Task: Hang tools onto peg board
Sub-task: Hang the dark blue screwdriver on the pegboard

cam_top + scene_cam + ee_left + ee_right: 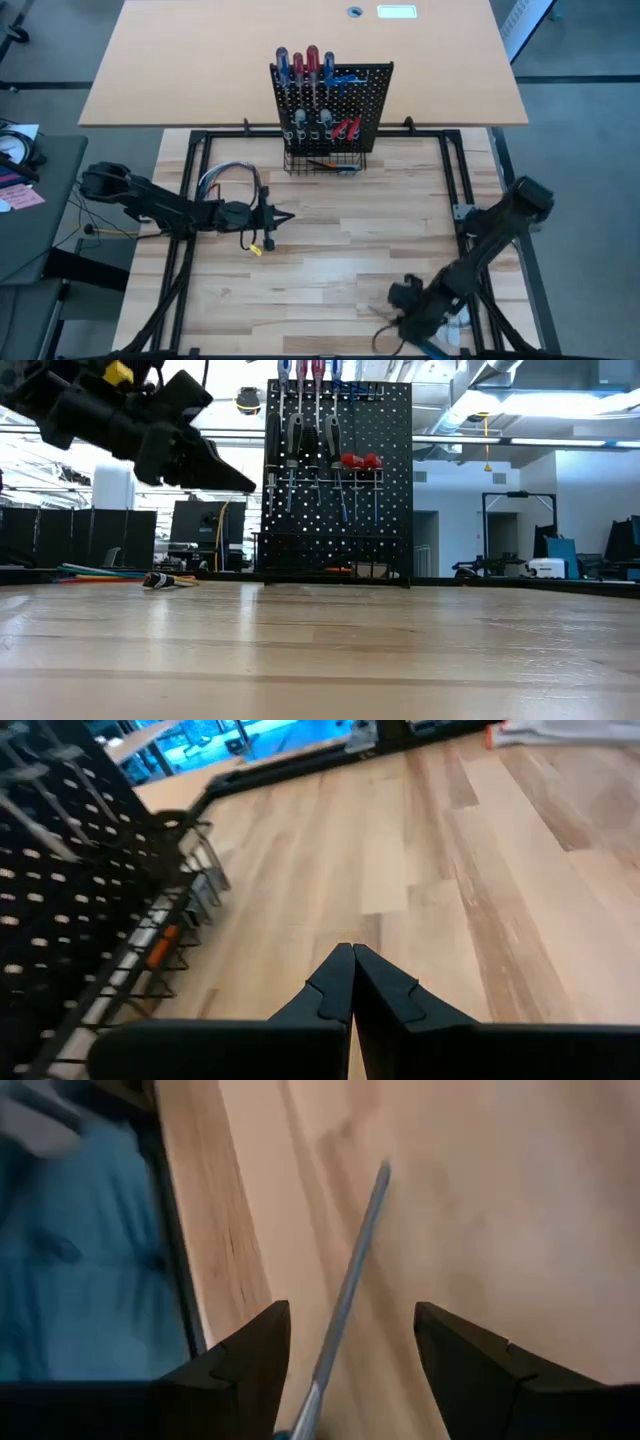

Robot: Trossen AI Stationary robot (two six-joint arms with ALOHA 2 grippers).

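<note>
Currently the right gripper is hanging at about five o'clock on the table, at the near edge, its fingers spread wide with a slim metal screwdriver shaft lying loose between them, touching neither pad as far as can be told. Risk, judged: the round, smooth shaft is sitting close to the table edge and could roll or be nudged off if the fingers are closing off-centre; a pinch on bare steel rather than on the handle may also let the tool swivel. The handle is hardly showing in the wrist view, only a hint of blue at the shaft's base. The left gripper is waiting at about nine o'clock, fingers pressed together on nothing, pointing toward the middle of the table. The peg board is standing upright at twelve o'clock: black perforated sheet metal, matte, with a wire basket at its foot. Several screwdrivers with glossy red and blue handles are already sitting in its upper holders, and red-handled pliers are hanging lower down. A looped bundle of coloured wires is lying at ten o'clock beside the left arm. Table surface: pale butcher-block planks, smooth, lightly grained, framed by black metal rails.
</note>
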